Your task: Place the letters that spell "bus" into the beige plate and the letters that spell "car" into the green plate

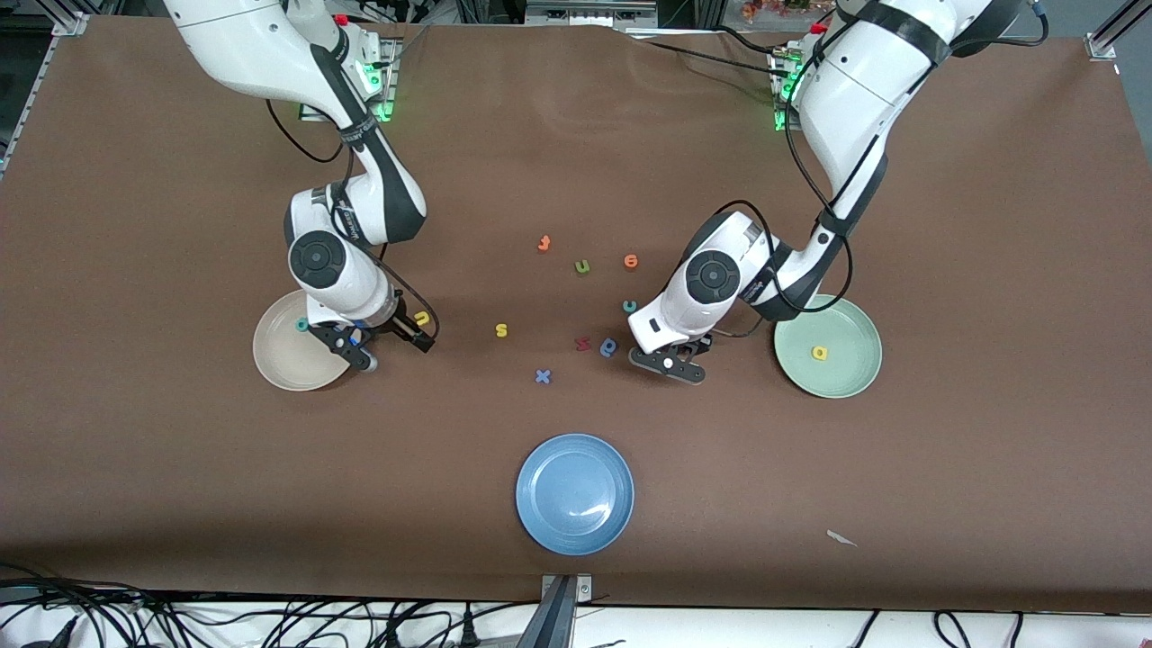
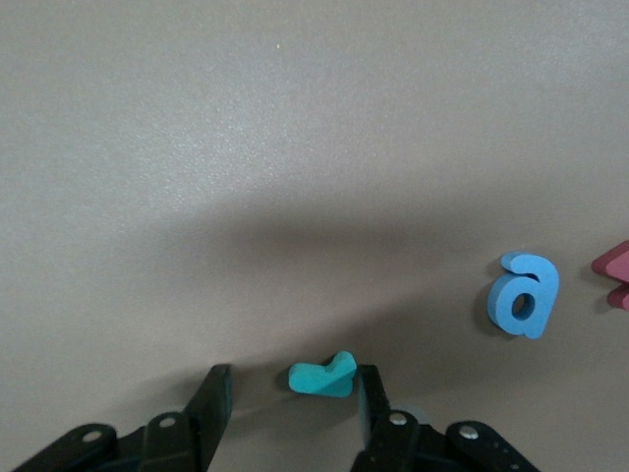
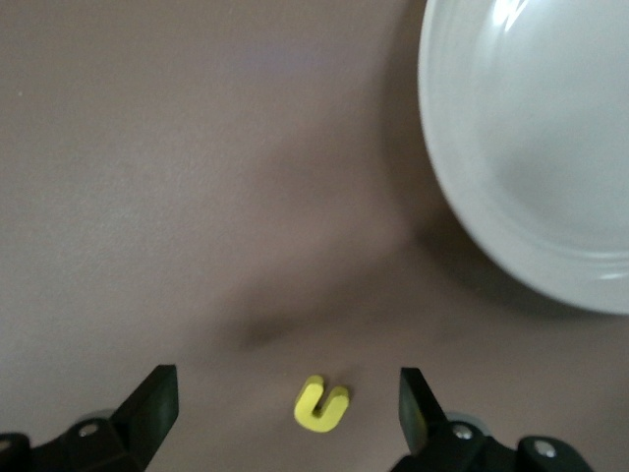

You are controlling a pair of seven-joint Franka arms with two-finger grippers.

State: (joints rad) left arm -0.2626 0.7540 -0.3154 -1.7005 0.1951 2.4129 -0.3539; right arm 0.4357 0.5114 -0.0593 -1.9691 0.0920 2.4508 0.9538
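Left wrist view: teal "r" [image 2: 324,376] between left end effector [image 2: 290,398] fingers.

Three round shallow plates: one beige [image 1: 281,353], one pale green [image 1: 841,373], one blue [image 1: 574,493]. Eleven small foam letters lie scattered, including a yellow "u" [image 1: 421,318].

No legible text or labels.

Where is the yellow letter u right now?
The yellow u lies on the table beside the beige plate, between the open fingers of the right gripper.
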